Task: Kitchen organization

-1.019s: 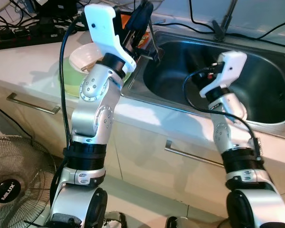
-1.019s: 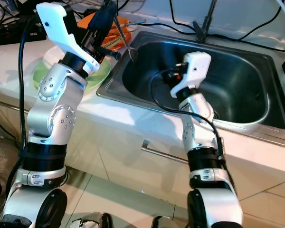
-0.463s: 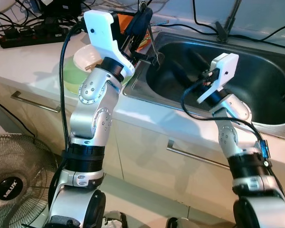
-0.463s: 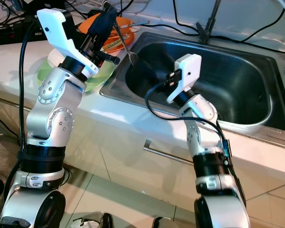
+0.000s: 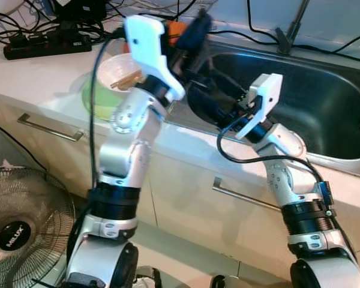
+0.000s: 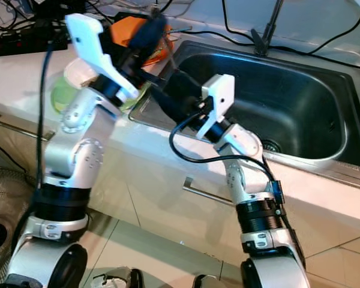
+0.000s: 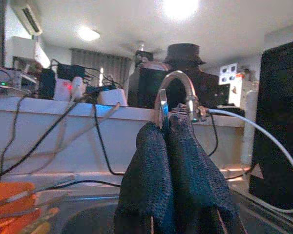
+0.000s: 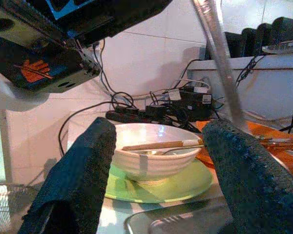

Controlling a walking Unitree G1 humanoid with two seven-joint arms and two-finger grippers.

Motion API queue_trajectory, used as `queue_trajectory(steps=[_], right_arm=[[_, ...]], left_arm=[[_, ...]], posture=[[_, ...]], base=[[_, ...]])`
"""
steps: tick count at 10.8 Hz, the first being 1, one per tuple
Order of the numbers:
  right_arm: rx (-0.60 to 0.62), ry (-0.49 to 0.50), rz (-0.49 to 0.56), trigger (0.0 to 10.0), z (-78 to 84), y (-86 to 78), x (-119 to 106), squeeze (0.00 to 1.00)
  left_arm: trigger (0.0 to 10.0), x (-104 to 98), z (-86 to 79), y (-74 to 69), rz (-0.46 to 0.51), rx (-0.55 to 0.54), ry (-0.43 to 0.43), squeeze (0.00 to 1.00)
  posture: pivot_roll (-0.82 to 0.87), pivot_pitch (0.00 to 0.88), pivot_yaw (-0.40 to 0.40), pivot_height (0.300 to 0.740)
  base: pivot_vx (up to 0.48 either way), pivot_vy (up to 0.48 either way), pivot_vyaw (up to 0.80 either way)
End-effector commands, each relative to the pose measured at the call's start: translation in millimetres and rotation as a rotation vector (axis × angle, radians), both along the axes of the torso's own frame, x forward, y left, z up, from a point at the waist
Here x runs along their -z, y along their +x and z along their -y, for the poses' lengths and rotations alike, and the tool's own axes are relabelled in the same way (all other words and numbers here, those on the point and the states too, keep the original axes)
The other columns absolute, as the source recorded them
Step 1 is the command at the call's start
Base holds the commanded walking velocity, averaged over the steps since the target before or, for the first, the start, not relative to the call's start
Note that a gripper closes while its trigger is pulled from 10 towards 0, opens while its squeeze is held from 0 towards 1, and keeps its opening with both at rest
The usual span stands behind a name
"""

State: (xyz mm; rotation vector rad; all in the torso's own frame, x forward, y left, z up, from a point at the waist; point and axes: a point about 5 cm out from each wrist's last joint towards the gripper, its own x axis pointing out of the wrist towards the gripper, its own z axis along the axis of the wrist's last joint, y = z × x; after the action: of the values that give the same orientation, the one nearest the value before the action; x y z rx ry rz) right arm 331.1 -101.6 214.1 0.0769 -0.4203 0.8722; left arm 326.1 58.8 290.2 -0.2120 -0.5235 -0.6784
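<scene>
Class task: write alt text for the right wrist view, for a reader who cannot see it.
The right gripper's two black fingers stand open, framing a white bowl that holds chopsticks and sits on a green plate on the counter. A metal utensil handle slants down in front, with an orange plate beside the bowl and a power strip behind.
</scene>
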Motion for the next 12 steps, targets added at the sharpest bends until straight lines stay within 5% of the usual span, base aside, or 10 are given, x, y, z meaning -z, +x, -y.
queue_trajectory(steps=[1, 7, 8, 12], right_arm=[[-0.010, 0.008, 0.008, 10.0, -1.8, -2.5, -3, 0.00], [0.054, 0.035, -0.010, 10.0, -4.8, 2.5, -1, 0.00], [0.089, 0.054, -0.021, 0.0, -2.4, 5.7, -1, 0.00], [0.088, 0.056, -0.024, 0.0, -3.4, 6.6, 1, 0.00]], left_arm=[[10.0, 3, 5.4, -1.7, -0.011, 0.034, 0.009, 0.00], [10.0, 13, 20.4, -9.3, -0.047, 0.102, 0.014, 0.00], [10.0, 13, 20.0, -9.3, -0.048, 0.101, 0.014, 0.00], [10.0, 14, 19.5, -9.0, -0.055, 0.105, 0.012, 0.00]], posture=[[0.09, 0.073, 0.022, 0.740], [0.10, 0.078, 0.020, 0.740], [0.10, 0.079, 0.020, 0.740], [0.10, 0.073, 0.022, 0.740]], base=[[0.000, 0.000, 0.00], [0.000, 0.000, 0.00], [0.000, 0.000, 0.00], [0.000, 0.000, 0.00]])
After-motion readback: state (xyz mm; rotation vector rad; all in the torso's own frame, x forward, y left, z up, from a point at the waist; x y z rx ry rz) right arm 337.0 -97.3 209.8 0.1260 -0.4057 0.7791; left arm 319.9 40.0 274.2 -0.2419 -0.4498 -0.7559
